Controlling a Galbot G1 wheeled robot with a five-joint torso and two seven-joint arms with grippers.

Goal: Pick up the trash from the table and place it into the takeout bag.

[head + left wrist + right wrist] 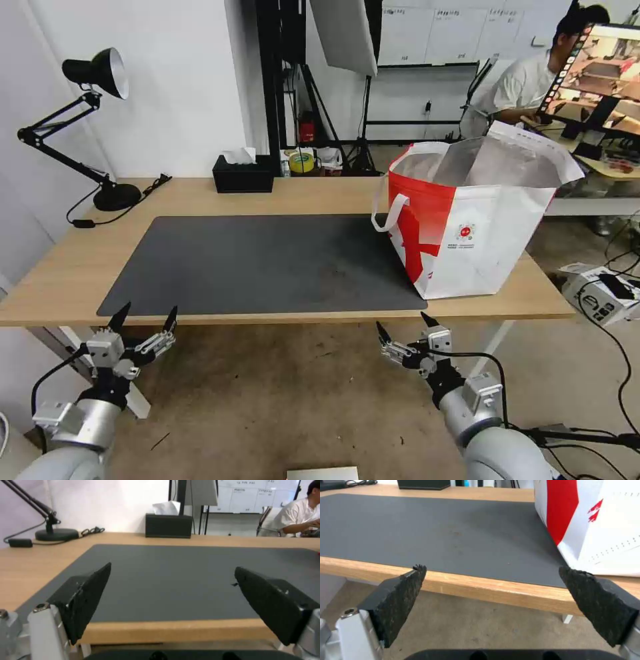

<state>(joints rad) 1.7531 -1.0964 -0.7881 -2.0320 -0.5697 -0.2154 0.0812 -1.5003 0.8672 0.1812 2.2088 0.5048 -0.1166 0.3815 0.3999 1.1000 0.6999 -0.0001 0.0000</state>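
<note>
Head view: left gripper (148,317) and right gripper (403,323) hovering lower frame, fingers apart, below table (67,267) edge; takeout bag (470,220) standing right.

The table (200,197) is light wood, and the mat (267,263) lying on it is a flat dark grey with a few faint pale smudges. At the mat's right end, the takeout bag (480,227) is white with broad red patches, a small round red logo, white strap handles and a silver foil lining. Beyond the mat's far edge, the tissue box (243,175) is black with a white tissue; the desk lamp (87,127) is black.
</note>
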